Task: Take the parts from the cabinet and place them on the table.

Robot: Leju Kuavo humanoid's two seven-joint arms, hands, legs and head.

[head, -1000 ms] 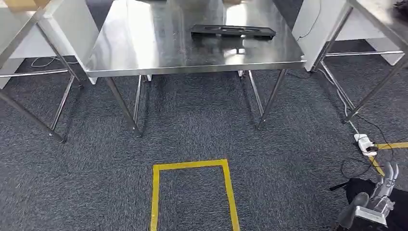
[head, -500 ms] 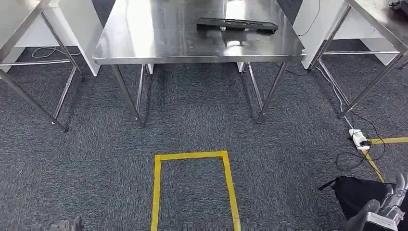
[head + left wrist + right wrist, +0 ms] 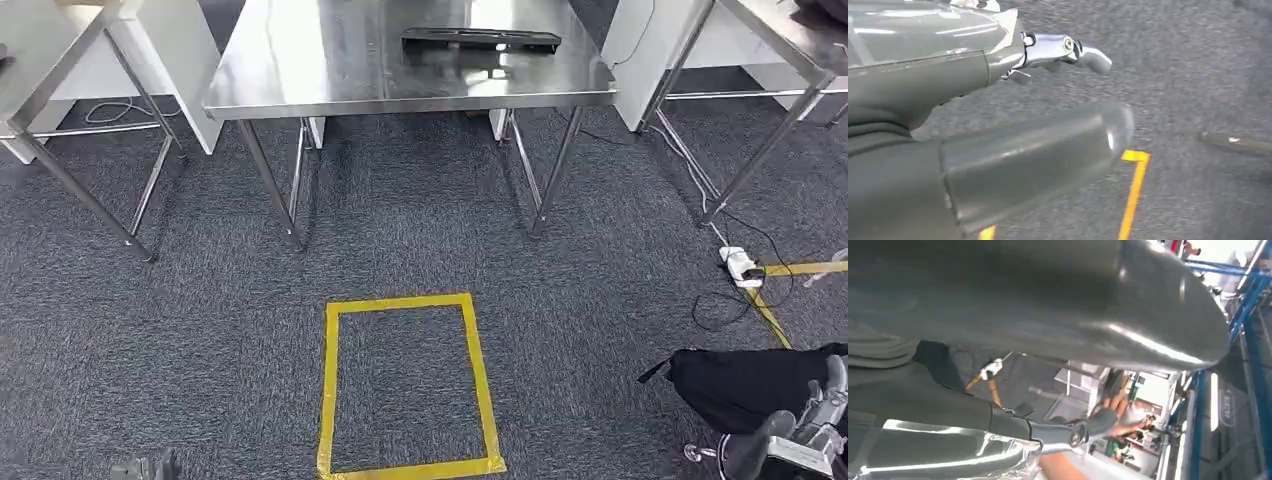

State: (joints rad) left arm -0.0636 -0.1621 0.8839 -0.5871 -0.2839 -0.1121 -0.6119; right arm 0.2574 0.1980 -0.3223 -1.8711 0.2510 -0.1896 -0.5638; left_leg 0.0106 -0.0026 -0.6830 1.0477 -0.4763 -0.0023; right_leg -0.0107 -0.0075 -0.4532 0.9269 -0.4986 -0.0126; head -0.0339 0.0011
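The black part [image 3: 480, 40] lies flat near the bench's [image 3: 300, 60] far edge, seemingly stiff, light and best gripped along a long edge, while the left hand [image 3: 998, 100] and right hand [image 3: 800, 440] hang empty, fingers apart.

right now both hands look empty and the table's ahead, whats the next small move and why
Probably turn away toward the cabinet. The left hand and right hand hold nothing, one black part already lies on the steel table, and no cabinet shows ahead.
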